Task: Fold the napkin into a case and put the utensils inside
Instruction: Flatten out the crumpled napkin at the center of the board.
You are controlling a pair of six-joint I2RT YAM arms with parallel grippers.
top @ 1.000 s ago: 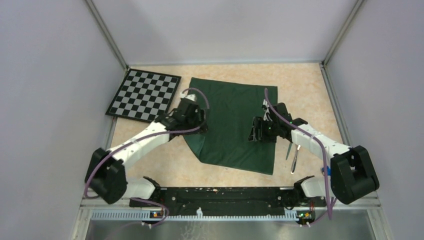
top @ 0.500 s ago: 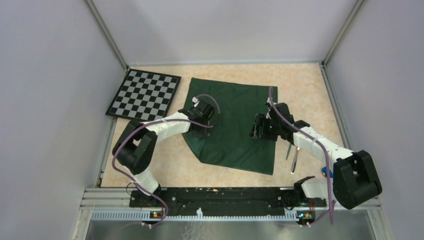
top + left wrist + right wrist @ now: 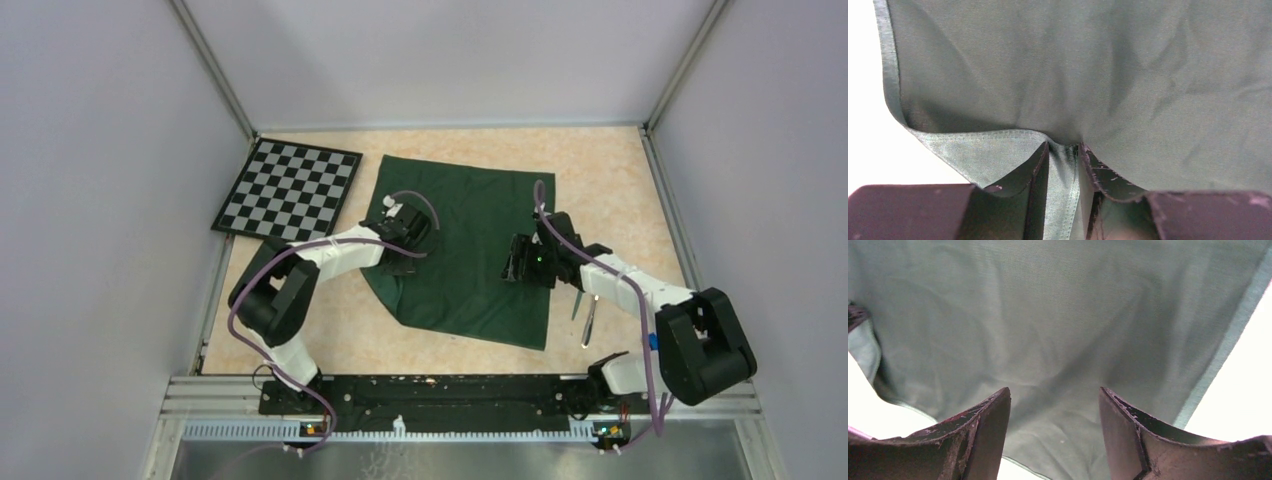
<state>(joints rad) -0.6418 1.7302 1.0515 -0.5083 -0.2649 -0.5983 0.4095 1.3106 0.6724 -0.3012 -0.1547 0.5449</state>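
Overhead first: holds the left arm folded sharply at the elbow, with the left gripper down on the near-left edge of the napkin. Stretches the right arm low across from the right, with the right gripper over the napkin's right half, pointing left. Shows the napkin spread flat in the middle of the table, beside the board at far left. Shows the utensils on bare table just right of the napkin, beside the right forearm. Cannot tell either jaw gap from up here.

Closer, on the left wrist: looks down on the left gripper with fingers drawn near together, pinching a raised fold of the napkin hem between them, the edge lifted off the table.

Likewise on the right wrist: finds the right gripper with fingers wide apart, holding nothing, poised over flat napkin, its hemmed edge at right.
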